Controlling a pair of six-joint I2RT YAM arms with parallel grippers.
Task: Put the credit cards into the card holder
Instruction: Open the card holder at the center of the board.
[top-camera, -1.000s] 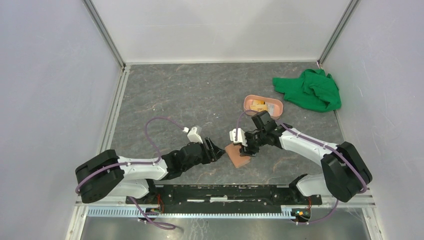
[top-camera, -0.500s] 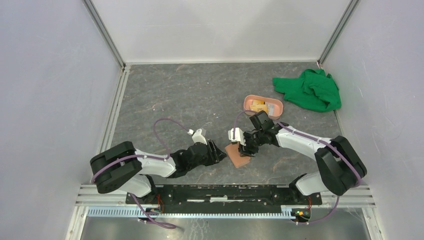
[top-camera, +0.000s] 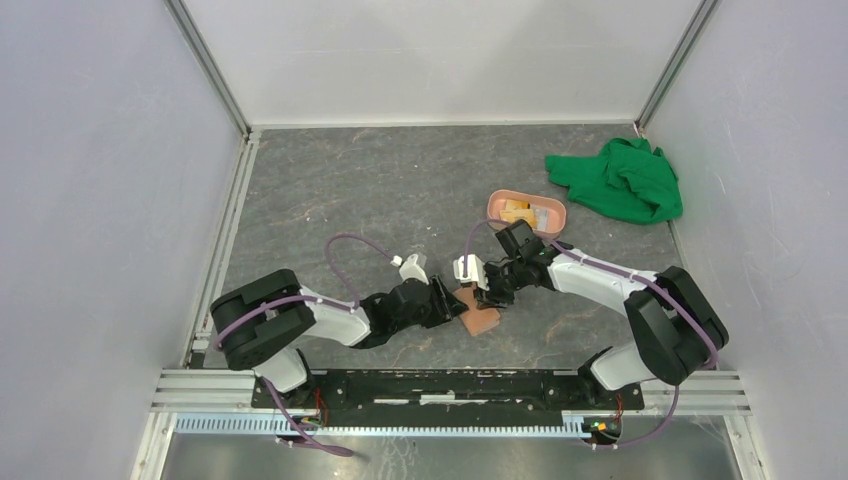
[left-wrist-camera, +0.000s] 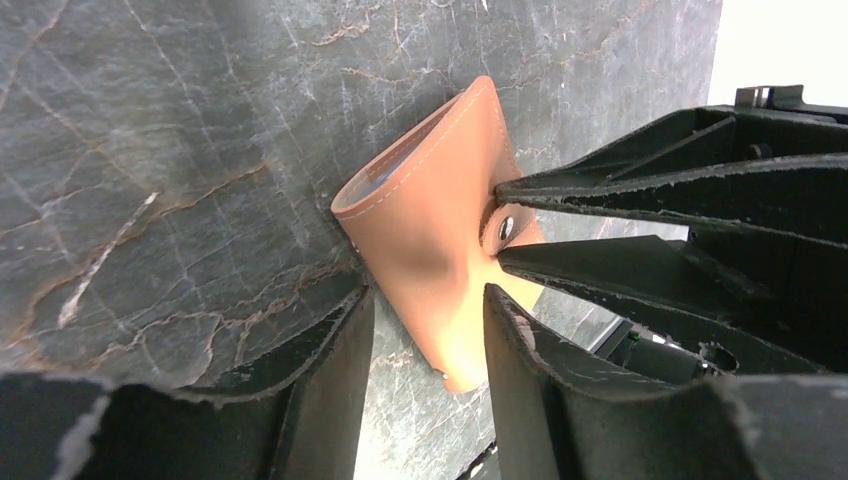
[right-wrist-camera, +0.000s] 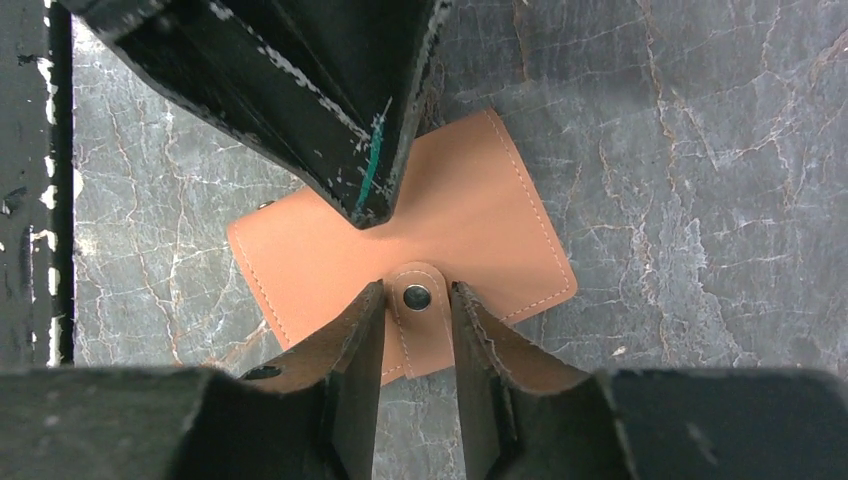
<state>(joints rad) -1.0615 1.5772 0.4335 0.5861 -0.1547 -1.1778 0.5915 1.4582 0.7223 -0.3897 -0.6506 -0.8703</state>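
Observation:
The tan card holder (top-camera: 481, 318) lies folded on the grey table between both arms. My right gripper (top-camera: 487, 292) comes down on it from the far side. In the right wrist view the right gripper (right-wrist-camera: 415, 290) is closing on the snap tab (right-wrist-camera: 420, 335), one finger at each edge. My left gripper (top-camera: 458, 303) reaches in low from the left. In the left wrist view the left gripper (left-wrist-camera: 425, 292) stands open astride the near corner of the card holder (left-wrist-camera: 430, 200). The credit cards lie in the pink tray: an orange-yellow card (top-camera: 516, 211) and a grey-white card (top-camera: 541, 217).
The pink oval tray (top-camera: 500, 200) sits just beyond the right gripper. A crumpled green cloth (top-camera: 620, 180) lies at the back right by the wall. White walls close the table on three sides. The black rail (top-camera: 440, 385) carrying the arm bases runs along the near edge.
My left arm has slid right until its fingers reach the card holder's corner. Both grippers have narrowed, the right one closing in on the snap tab.

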